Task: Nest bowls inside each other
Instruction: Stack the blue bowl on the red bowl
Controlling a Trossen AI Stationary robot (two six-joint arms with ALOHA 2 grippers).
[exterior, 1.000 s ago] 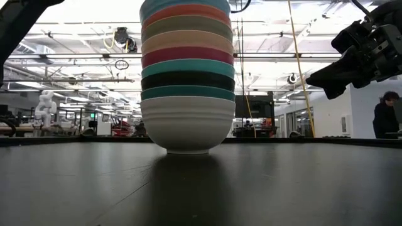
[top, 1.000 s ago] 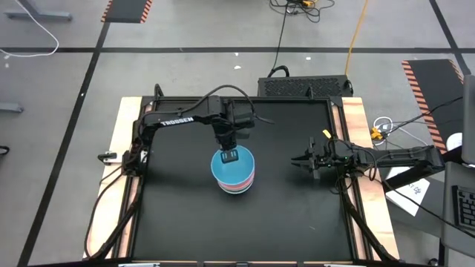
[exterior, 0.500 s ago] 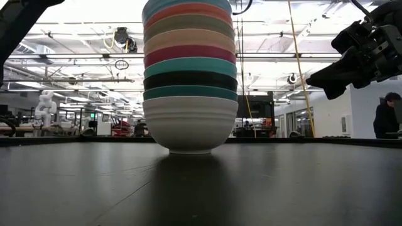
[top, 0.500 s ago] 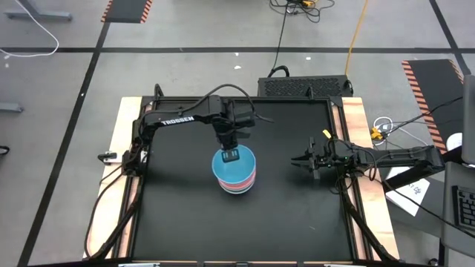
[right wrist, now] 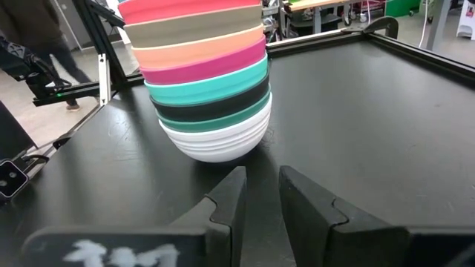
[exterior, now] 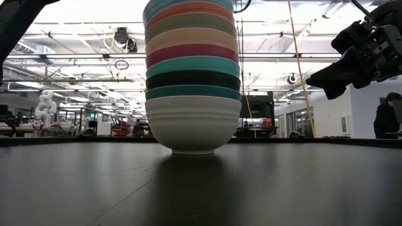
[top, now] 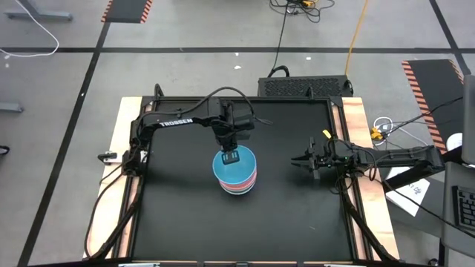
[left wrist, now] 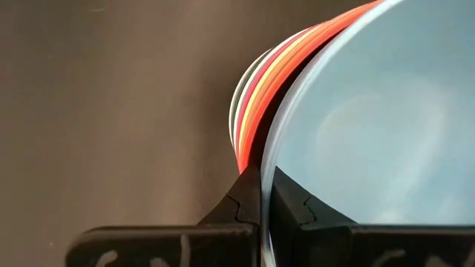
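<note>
Several bowls are nested into one stack [exterior: 191, 75] that stands on its white bottom bowl [exterior: 191, 129] at the middle of the black table [top: 185, 222]. The light blue bowl [left wrist: 371, 126] is on top, above a red one [right wrist: 185, 9]. My left gripper [top: 231, 156] points down over the stack's far side and is shut on the light blue bowl. My right gripper [top: 297, 160] waits near the table's right edge, level, facing the stack, with open fingers [right wrist: 223, 204] that hold nothing. My left gripper pinches the light blue bowl's rim [left wrist: 261, 194] between its two fingers, one finger [left wrist: 293, 211] inside the bowl and one [left wrist: 243, 200] outside. The fingers come from above, pointing down. The bowl sits in the top of the stack.
A raised black frame [top: 338, 141] borders the table. A dark grilled box [top: 304, 87] stands just beyond the far edge. Bare black table surface lies all around the stack. A person [right wrist: 30, 22] shows in the room beyond the table.
The stack has crept a little toward the table's right edge while my left gripper has stayed shut on the top bowl's rim.
</note>
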